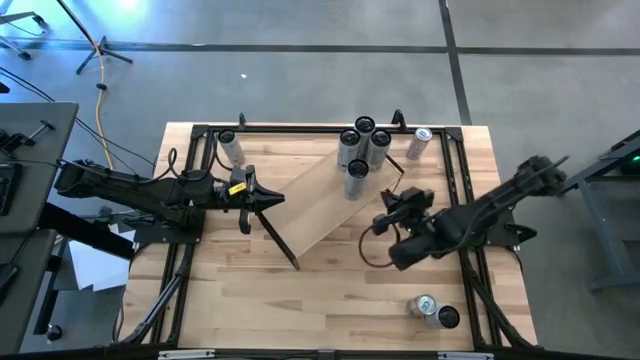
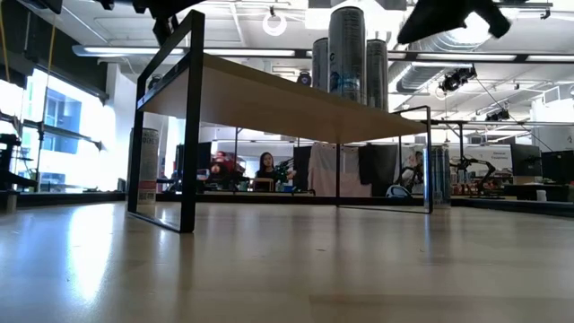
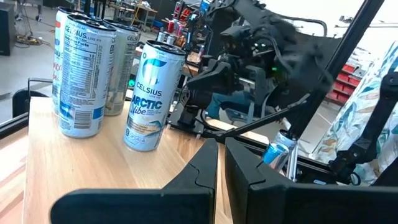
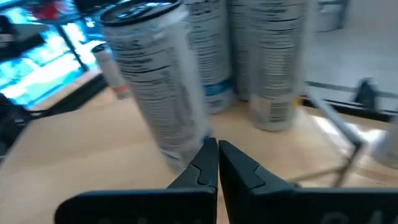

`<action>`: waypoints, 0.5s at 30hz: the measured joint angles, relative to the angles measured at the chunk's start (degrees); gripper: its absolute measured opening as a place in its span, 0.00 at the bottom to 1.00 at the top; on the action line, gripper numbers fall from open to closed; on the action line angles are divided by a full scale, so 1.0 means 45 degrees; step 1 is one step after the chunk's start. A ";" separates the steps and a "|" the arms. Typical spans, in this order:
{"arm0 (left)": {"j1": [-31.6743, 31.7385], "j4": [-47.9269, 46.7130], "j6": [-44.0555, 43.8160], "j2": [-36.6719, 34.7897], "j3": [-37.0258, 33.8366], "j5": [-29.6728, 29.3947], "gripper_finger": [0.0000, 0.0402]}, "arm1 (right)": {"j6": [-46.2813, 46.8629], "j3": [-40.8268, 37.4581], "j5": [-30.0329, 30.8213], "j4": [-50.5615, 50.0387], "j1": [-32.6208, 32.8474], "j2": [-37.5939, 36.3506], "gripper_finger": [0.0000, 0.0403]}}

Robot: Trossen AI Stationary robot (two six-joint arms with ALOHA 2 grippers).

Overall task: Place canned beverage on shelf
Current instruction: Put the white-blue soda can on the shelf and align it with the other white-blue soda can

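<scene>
We see four Celsius cans [image 1: 361, 146] standing upright on the shelf [image 1: 330, 200]; our left gripper [image 1: 262, 199] and right gripper [image 1: 392, 203] hover closed, holding nothing.

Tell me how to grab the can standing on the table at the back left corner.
Grip the can around mid-body, fingers either side of its round wall. It stands upright, so come in level from the left gripper's side, clear of the shelf.

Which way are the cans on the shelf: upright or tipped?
Upright: four cans stand on the shelf, tops facing the overhead camera.
</scene>
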 joint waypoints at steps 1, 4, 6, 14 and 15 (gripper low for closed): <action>0.0000 0.0000 -0.0012 0.0000 0.0000 0.0000 0.01 | -0.1183 -0.0339 -0.0127 0.1303 -0.0198 -0.0191 0.00; 0.0000 0.0003 -0.0016 0.0000 0.0000 0.0000 0.01 | -0.4887 -0.1122 -0.0758 0.5168 -0.0879 -0.0324 0.00; 0.0000 -0.0005 -0.0092 0.0000 0.0000 0.0000 0.01 | -0.6592 -0.1422 -0.1101 0.6759 -0.1286 -0.0317 0.00; 0.0000 -0.0003 -0.0104 0.0000 0.0000 0.0000 0.01 | -0.7184 -0.1612 -0.2017 0.6813 -0.1855 -0.0432 0.00; 0.0000 0.0000 -0.0105 0.0000 0.0000 0.0000 0.01 | -0.7234 -0.1612 -0.2386 0.6837 -0.1850 -0.0428 0.00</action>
